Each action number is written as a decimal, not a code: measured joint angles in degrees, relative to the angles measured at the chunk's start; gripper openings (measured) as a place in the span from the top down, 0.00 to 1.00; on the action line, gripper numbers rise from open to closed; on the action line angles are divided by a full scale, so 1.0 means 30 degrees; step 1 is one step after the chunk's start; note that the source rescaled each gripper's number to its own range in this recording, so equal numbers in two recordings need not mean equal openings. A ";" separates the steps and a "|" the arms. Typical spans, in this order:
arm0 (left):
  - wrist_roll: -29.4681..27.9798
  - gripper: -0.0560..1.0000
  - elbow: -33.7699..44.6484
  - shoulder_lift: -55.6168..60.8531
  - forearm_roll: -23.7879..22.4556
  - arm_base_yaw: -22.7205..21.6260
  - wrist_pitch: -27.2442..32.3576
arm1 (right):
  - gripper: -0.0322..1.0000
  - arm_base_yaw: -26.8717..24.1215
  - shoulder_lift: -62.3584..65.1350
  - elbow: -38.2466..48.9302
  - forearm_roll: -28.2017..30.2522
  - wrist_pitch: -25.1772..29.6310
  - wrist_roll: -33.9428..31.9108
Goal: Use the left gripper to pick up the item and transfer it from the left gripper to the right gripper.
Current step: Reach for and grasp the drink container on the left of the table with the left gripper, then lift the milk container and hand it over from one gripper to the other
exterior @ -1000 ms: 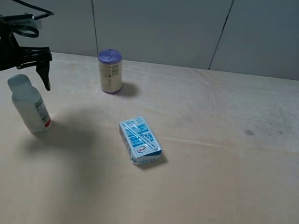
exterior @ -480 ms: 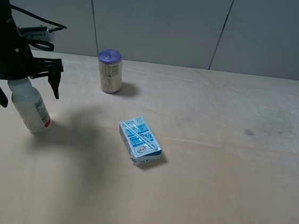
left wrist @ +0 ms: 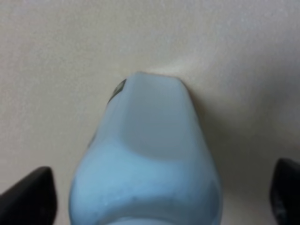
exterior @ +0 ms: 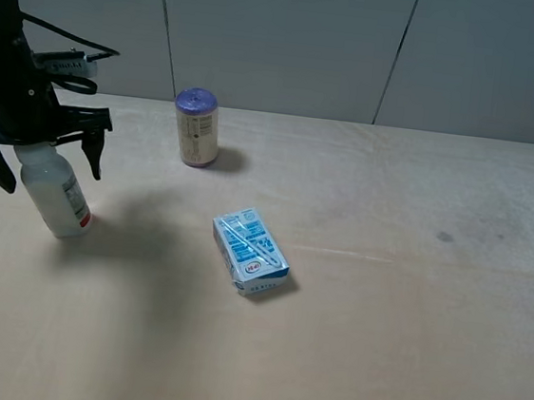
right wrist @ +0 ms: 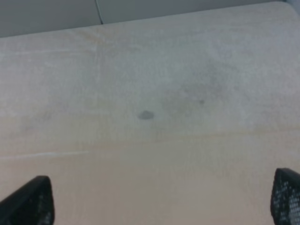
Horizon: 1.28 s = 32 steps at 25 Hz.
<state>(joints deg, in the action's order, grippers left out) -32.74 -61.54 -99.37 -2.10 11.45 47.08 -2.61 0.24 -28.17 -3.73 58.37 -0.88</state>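
risk: my left gripper (exterior: 48, 175), jaws wide astride the small white plastic bottle (exterior: 57, 195), may topple it if one finger touches first.

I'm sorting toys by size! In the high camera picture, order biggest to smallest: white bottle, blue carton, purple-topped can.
1. white bottle and blue carton, too alike to rank.
2. purple-topped can, smallest-looking, but it stands farthest from the camera.

Pale wood table (exterior: 404, 348); grey panelled wall (exterior: 293, 40) behind; soft even light
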 joint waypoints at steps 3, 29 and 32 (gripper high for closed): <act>0.0000 0.95 0.0000 0.0000 -0.0190 0.0000 0.0086 | 0.00 0.0000 0.0000 0.0000 0.0000 0.0000 0.0000; 0.0179 0.91 -0.2670 0.2480 -0.0146 0.0000 0.3874 | 0.00 -0.0025 0.0000 0.0000 -0.0016 0.0024 0.0000; 0.0783 0.91 -0.2941 0.2801 0.0701 0.0000 0.4054 | 0.00 -0.0025 0.0000 0.0000 -0.0016 0.0024 0.0000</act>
<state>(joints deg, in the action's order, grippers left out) -30.39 -70.36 -90.97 0.00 11.45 59.24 -2.68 0.24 -28.17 -3.78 58.44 -0.88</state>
